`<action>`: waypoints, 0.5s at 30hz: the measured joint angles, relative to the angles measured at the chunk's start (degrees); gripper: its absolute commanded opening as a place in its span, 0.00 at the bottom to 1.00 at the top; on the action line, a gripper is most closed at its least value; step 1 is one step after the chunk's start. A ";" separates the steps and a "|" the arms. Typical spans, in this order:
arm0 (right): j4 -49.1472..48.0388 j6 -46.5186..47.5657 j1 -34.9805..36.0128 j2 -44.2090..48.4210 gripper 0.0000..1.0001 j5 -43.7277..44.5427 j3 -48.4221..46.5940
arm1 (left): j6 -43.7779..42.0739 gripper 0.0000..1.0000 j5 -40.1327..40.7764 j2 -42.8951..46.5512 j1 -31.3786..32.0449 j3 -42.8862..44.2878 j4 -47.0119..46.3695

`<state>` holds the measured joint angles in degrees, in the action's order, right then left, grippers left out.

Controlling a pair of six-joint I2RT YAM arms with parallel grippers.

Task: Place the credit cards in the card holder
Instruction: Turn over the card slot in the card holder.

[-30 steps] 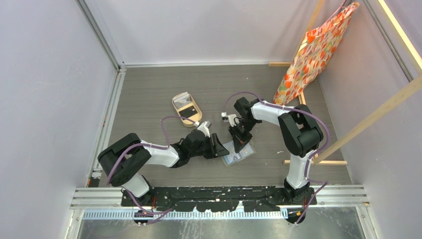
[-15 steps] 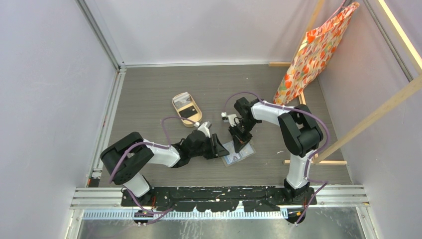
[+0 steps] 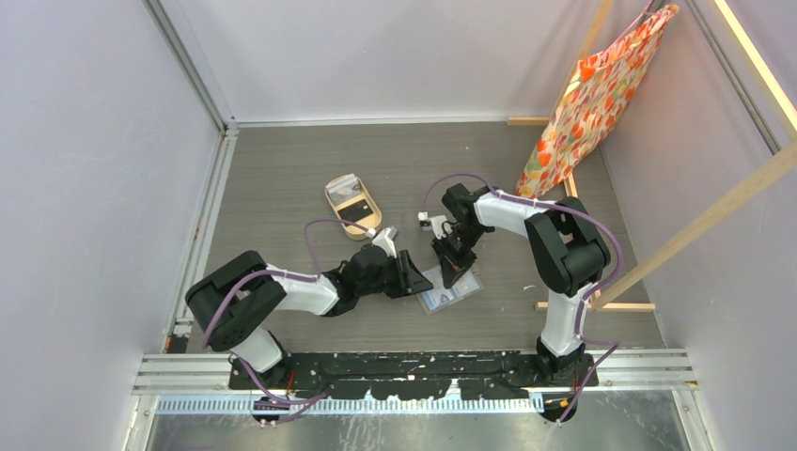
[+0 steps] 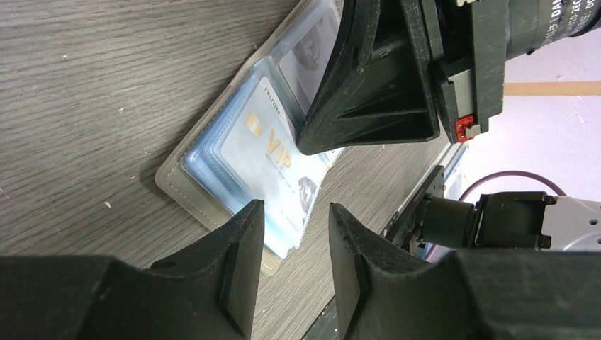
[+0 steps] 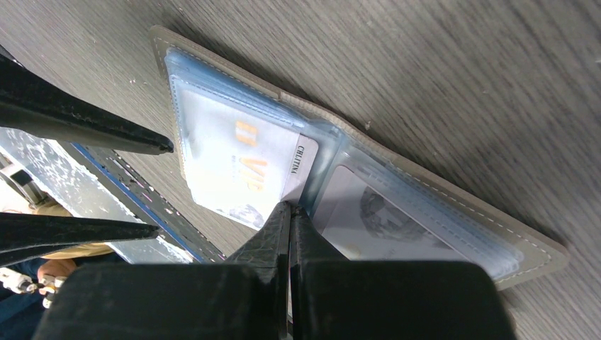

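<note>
The card holder [image 3: 451, 293] lies open on the table, its grey-brown edge [image 4: 177, 185] showing under pale bluish sleeves. A white credit card [image 5: 237, 159] marked VIP sits in the near sleeve with one end sticking out toward the fold. A second pale card [image 5: 386, 219] fills the other sleeve. My right gripper [image 5: 289, 207] is shut, its tips pressing down at the fold beside the white card's [image 4: 273, 152] corner. My left gripper [image 4: 294, 216] hovers open just off the holder's edge, nothing between its fingers [image 4: 241, 248]. A black card [image 3: 353, 212] lies in the tan tray.
The tan oval tray [image 3: 350, 207] stands behind the left gripper [image 3: 414, 277]. A patterned cloth bag [image 3: 587, 94] hangs at the back right from a wooden frame [image 3: 695, 221]. Walls enclose the table on three sides.
The left arm has shifted very slightly near the holder. The right arm and the card holder stay where they were.
</note>
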<state>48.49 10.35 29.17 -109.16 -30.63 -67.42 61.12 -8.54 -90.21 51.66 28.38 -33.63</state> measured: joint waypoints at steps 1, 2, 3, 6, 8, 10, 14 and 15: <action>0.02 0.00 0.00 0.00 0.02 0.00 0.00 | 0.00 0.40 0.00 0.04 -0.02 0.00 -0.02; 0.02 0.00 0.02 0.00 0.02 0.00 0.00 | 0.02 0.40 0.00 0.04 0.00 0.00 -0.07; 0.02 0.00 0.02 0.00 0.02 0.00 0.00 | 0.07 0.40 -0.02 0.04 0.00 0.00 -0.07; 0.02 0.00 0.04 0.00 0.02 0.00 -0.02 | 0.31 0.39 -0.04 -0.02 0.00 0.00 -0.39; 0.04 0.00 0.04 -0.02 0.02 0.02 -0.04 | 0.48 0.39 -0.04 -0.11 0.00 0.00 -0.46; 0.09 0.00 0.04 -0.02 0.02 0.11 -0.11 | 0.59 0.39 -0.04 -0.20 0.00 0.00 -0.46; 0.20 0.00 0.04 -0.28 0.02 0.11 -0.26 | 0.63 0.39 -0.04 -0.20 0.00 0.00 -0.37; 0.24 0.00 0.04 -0.28 0.02 0.11 -0.31 | 0.63 0.39 -0.02 -0.20 0.00 0.00 -0.37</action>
<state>48.73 10.35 29.21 -109.45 -30.52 -67.72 61.76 -8.56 -90.41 51.66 28.38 -34.00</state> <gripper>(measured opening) 0.029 0.395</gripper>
